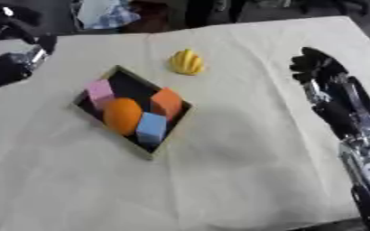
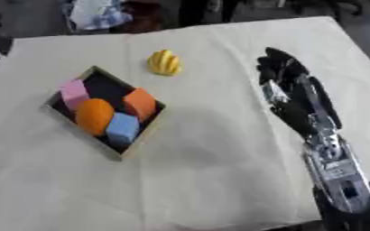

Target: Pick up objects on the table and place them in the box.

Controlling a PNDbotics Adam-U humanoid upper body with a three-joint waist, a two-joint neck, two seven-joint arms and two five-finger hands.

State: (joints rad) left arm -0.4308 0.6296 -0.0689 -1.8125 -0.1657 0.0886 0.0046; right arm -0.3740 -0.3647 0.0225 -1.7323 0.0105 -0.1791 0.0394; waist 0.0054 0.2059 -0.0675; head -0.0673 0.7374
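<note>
A shallow dark box (image 1: 122,72) with a pale rim lies askew on the cloth, left of centre. Inside it sit a pink block (image 1: 100,93), an orange ball (image 1: 122,116), an orange block (image 1: 167,103) and a light blue block (image 1: 151,127). A yellow ribbed object (image 1: 187,62) lies on the cloth just beyond the box's far corner. My right hand (image 2: 287,85) hovers over the cloth to the right of the yellow object, fingers straight, holding nothing. My left hand (image 1: 14,65) shows at the upper left edge, over the table; its fingers are too blurred to read.
A cream cloth (image 1: 219,171) covers the table, with wrinkles across its near half. Beyond the far edge lies a white and blue bundle (image 1: 103,13) among dark shapes. The table's right edge runs close behind my right arm (image 2: 334,167).
</note>
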